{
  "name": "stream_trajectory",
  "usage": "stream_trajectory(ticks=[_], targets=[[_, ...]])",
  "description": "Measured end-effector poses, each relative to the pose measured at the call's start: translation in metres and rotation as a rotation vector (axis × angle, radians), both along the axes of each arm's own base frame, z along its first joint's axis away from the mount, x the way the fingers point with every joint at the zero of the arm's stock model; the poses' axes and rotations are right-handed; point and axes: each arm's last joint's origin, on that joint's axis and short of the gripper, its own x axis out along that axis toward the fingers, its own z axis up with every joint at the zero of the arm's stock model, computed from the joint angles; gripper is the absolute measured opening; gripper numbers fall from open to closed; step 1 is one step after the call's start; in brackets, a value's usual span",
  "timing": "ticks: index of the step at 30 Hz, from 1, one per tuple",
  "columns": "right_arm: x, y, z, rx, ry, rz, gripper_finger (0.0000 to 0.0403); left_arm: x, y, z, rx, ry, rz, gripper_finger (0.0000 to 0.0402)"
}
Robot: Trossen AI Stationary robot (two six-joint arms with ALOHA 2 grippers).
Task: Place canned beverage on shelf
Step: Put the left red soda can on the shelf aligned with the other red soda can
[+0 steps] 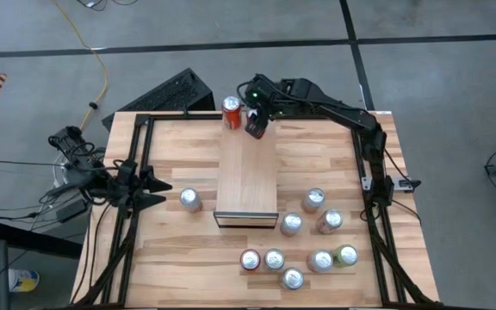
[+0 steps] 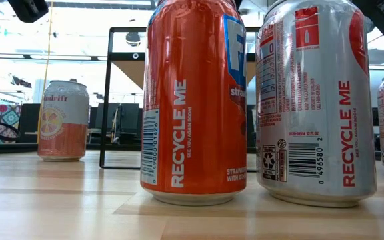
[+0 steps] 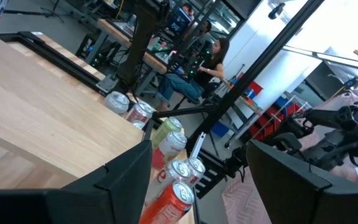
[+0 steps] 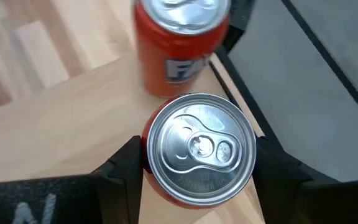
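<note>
my right gripper (image 4: 197, 171) is down at the far end of the shelf (image 1: 246, 176), with a red can (image 4: 199, 149) sitting between its jaws. the jaws flank the can closely on both sides, but i cannot tell from here whether they are pressing it or standing just off it, so i will not call it held or freed. just beyond it on the far end stands an orange can (image 4: 178, 46), upright and very near, though i cannot say whether the 2 touch. my judgement is that the step in hand is settling this can on the shelf top. to do it well i should keep the can upright, make sure its base is flat on the wood and not hanging over the right edge, which looks close, then part the jaws evenly and lift straight up so neither finger drags the can or knocks its orange neighbour. my left gripper (image 1: 149, 189) waits at the left side of the counter (image 1: 179, 258) with jaws apart and empty, a silver can (image 1: 190, 199) just to its right. more cans cluster on the near right of the counter.
</note>
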Motion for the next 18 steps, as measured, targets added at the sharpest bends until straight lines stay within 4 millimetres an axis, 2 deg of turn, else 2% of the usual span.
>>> stream_trajectory(ticks=[18], targets=[[-0.014,-0.037,-0.001,-0.066,0.064,0.502,0.0223,0.010,-0.009,-0.005,-0.016,0.054,0.017,0.0251]])
